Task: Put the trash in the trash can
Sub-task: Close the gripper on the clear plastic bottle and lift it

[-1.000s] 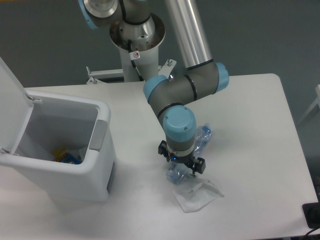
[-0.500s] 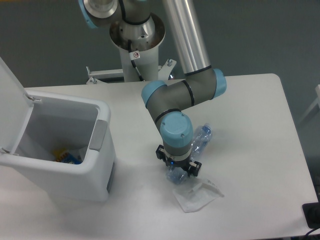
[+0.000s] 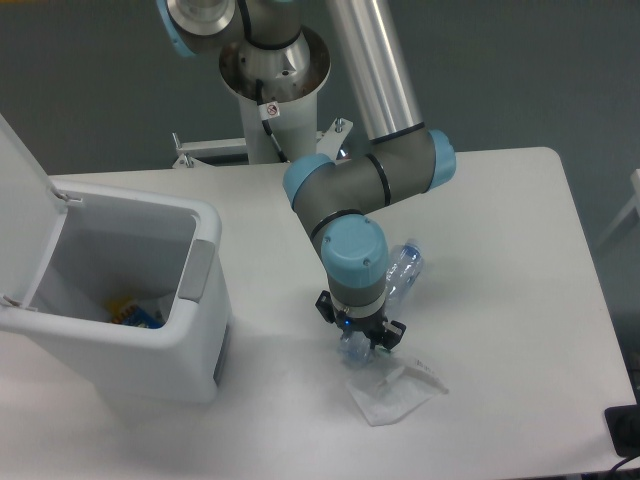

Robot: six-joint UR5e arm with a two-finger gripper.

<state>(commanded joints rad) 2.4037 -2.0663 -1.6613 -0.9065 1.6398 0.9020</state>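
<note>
The job has only just begun. Both bits of trash are on the table [image 3: 500, 230], not in the trash can [image 3: 120, 310]. The bottle [image 3: 402, 270] lies on its side near the middle of the table, and most of it is hidden under the robot's arm [image 3: 355, 255]. The little clear bag [image 3: 395, 388] lies flat right beside the bottle's lower end, a bit nearer the front edge.

The gripper [image 3: 360, 340] is down low over the lower end of the bottle. Its two fingers look close together around that end, so I think it is pinching the bottle. But the arm hides much of it, so I cannot tell for sure if it has a firm hold.

The trash can sits at the left with its lid [image 3: 18, 200] standing open. Something blue and yellow [image 3: 133, 314] already lies at the bottom. So I'd say the bottle has to be lifted and carried over, and then the bag too.

I can see a small round sticker [image 3: 271, 112] on the robot's base, but it is too tiny to read. There are no other words I can make out.
</note>
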